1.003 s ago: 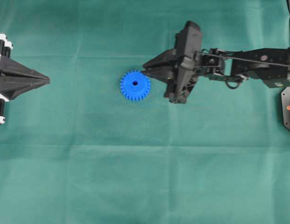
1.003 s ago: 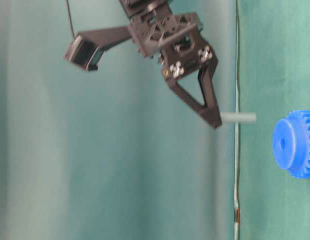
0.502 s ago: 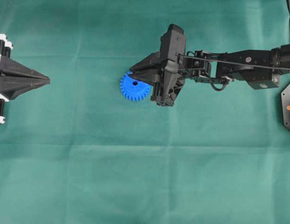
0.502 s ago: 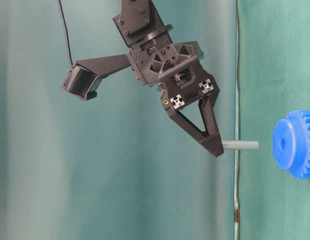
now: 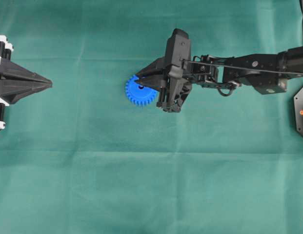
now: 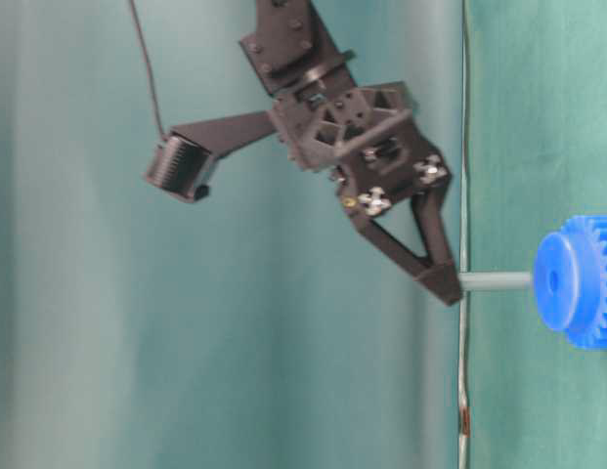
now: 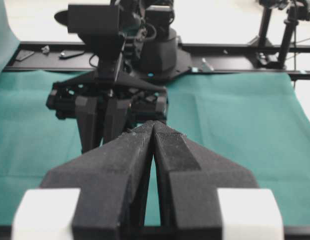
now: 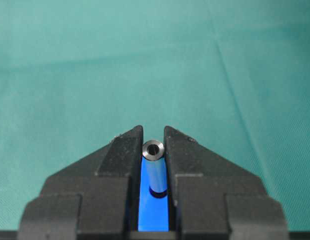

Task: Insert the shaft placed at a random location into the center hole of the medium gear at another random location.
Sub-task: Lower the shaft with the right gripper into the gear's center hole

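I've got the right gripper (image 8: 153,150) clamped on the shaft (image 8: 155,170), a smooth grey metal cylinder, its far end at the center hole (image 6: 553,280) of the toothed blue plastic medium gear (image 5: 137,91). Left gripper (image 7: 154,131): matte black fingers pressed together.

Shaft (image 8: 155,170) stands between the right gripper (image 8: 154,146) fingertips, its lower end meeting the medium gear (image 6: 580,281) hub beneath.
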Controlling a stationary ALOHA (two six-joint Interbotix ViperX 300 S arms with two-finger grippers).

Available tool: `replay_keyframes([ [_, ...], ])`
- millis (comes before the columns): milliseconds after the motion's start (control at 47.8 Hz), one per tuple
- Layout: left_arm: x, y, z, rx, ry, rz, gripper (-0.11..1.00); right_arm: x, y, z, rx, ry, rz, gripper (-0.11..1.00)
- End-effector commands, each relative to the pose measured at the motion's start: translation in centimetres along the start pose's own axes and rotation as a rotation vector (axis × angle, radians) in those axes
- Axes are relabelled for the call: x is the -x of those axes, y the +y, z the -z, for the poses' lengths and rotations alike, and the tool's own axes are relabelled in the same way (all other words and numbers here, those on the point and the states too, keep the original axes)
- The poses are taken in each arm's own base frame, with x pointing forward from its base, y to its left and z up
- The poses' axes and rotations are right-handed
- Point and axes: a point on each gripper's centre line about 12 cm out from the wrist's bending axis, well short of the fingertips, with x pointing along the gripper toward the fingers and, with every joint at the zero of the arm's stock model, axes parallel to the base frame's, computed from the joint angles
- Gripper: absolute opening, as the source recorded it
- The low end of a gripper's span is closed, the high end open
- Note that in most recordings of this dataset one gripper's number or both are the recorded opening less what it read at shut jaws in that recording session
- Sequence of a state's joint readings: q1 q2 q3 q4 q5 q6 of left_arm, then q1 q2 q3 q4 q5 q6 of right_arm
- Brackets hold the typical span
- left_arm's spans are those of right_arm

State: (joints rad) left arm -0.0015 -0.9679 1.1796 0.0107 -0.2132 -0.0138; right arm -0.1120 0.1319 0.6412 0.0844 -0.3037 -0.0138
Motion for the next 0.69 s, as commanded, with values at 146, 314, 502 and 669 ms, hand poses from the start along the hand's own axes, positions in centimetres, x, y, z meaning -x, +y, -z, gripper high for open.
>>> replay_keyframes([
  [146, -0.2, 0.0, -0.7, -0.002, -0.017, 0.0, 0.0, -0.8, 0.1, -0.7, 0.002, -0.04, -0.001, 0.13],
  [314, -0.2, 0.0, -0.7, -0.002, -0.017, 0.002, 0.0, -1.1, 0.1, -0.2, 0.003, -0.034, 0.0, 0.13],
  [502, -0.2, 0.0, -0.7, -0.003, -0.017, 0.001, 0.0, -1.4, 0.0, 0.4, -0.001, -0.018, 0.002, 0.13],
  [669, -0.2, 0.0, -0.7, -0.003, -0.017, 0.001, 0.0, -1.8, 0.0, 1.0, -0.004, -0.005, 0.003, 0.13],
])
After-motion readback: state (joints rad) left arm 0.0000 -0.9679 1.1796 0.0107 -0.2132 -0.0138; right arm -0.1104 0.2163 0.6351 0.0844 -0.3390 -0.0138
